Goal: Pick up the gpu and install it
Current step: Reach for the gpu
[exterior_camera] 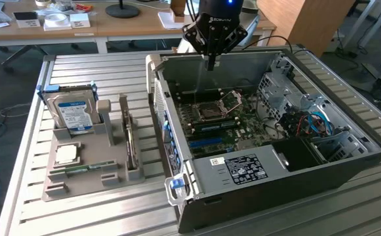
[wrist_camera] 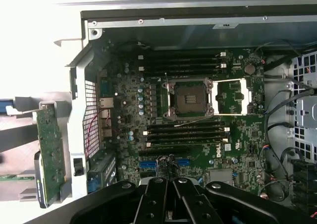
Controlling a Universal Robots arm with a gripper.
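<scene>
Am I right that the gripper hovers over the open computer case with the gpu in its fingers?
Not quite: the gripper hovers there but holds nothing; the exterior view shows the gpu standing in the grey holder beside the case.

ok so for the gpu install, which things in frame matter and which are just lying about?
Job:
- graphics card, on edge in the gray holder
- open computer case
- motherboard
- gripper, jaws shut and empty, over the case

Lying about:
- hard drive
- processor chip
- memory stick
- tape roll
</scene>
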